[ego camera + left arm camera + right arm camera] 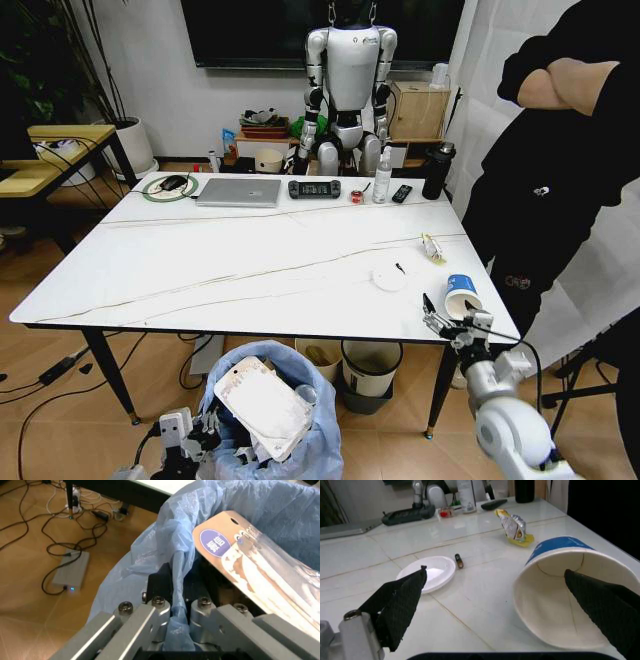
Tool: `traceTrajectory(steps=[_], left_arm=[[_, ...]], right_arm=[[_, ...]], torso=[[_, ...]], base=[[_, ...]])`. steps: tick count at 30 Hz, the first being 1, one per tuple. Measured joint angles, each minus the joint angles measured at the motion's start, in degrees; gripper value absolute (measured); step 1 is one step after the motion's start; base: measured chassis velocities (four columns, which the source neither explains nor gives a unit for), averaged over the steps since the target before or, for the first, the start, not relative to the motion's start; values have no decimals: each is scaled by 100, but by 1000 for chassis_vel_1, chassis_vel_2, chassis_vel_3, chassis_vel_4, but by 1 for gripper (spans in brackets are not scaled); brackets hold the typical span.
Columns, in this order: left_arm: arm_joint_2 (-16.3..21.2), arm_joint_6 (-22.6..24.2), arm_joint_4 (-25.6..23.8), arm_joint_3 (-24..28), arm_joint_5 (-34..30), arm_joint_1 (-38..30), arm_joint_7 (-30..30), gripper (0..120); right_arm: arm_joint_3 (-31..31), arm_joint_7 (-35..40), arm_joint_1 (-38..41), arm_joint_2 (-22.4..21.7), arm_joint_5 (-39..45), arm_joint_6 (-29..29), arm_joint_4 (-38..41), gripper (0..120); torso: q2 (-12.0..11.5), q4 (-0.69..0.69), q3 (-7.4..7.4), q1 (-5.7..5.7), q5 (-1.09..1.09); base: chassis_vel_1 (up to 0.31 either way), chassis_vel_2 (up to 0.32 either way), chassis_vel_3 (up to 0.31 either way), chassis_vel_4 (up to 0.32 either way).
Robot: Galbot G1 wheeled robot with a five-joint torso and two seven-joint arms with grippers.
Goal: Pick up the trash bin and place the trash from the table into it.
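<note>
Two claws noted. Our left claw [172, 630] pinches the blue liner of the trash bin [268, 415], held below the table's [200, 270] near edge. Our right claw [505, 603], spread wide, straddles the left wall of the tipped blue-white paper cup [560, 603] at the near right corner; white lid [389, 279] just left.

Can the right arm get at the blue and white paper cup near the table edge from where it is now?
Probably yes. The right claw is open just in front of the paper cup, which lies on its side with its mouth toward the claw, and nothing stands between them on the table. The lid lies off to one side.
</note>
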Motion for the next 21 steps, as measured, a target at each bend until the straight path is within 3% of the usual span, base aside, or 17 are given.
traceTrajectory(steps=[2, 9, 14, 16, 21], left_arm=[[-30, 17, -38, -13, 20, -4, -16, 0], [-116, 41, -136, -35, 75, -4, -37, 0], [-164, 50, -139, -5, 129, -23, -42, 0], [-165, 55, -139, 4, 133, -36, -45, 0], [-152, 77, -122, 30, 133, -71, -52, 0]], right_arm=[[-90, 54, 200, -130, 81, -113, -136, 99], [-234, 156, 624, -359, 151, -280, -507, 78], [-236, 155, 635, -368, 136, -287, -566, 53], [-236, 152, 634, -360, 130, -286, -568, 50], [-228, 147, 632, -351, 117, -283, -567, 28]], torso=[[0, 0, 0, 0, -1], [0, 1, 0, 0, -1], [0, 0, 0, 0, -1], [0, 0, -1, 0, -1], [0, 0, -1, 0, -1]], base=[[0, 0, 0, 0], [0, 0, 0, 0], [0, 0, 0, 0], [0, 0, 0, 0], [0, 0, 0, 0]])
